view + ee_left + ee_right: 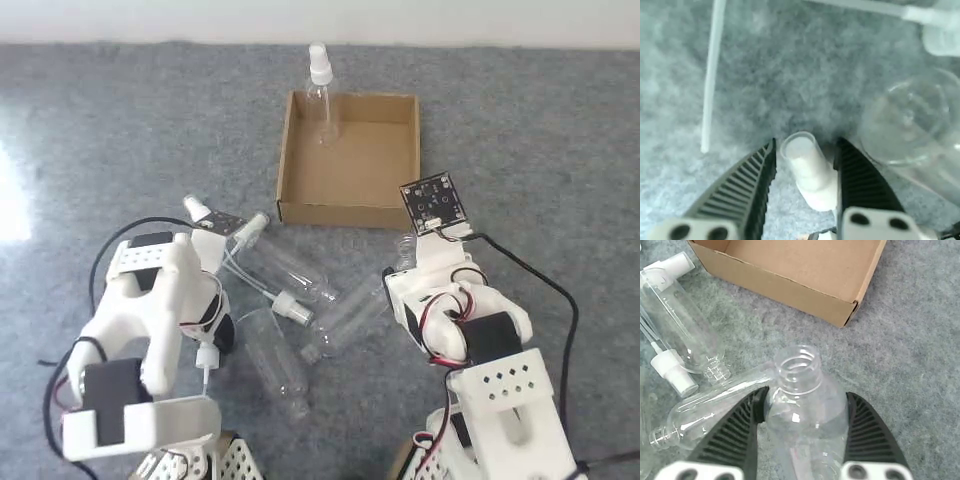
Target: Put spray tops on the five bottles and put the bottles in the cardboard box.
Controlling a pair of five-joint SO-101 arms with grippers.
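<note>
1. High view: the right claw [410, 262] holds an open bottle [405, 246] upright. The cardboard box [290, 160] lies just ahead of it, with one capped bottle [321, 95] standing inside. Spare bottles [345, 315] lie between the claws.
2. Left wrist view: the left claw [805, 145] is closing on a white spray top [810, 175], whose end pokes past the fingertips. It should probably meet the neck squarely, then twist.
3. Right wrist view: the jaws pinch the clear, thin-looking body, and the threaded neck stands free above them. A gentle grip seems wise.
</note>
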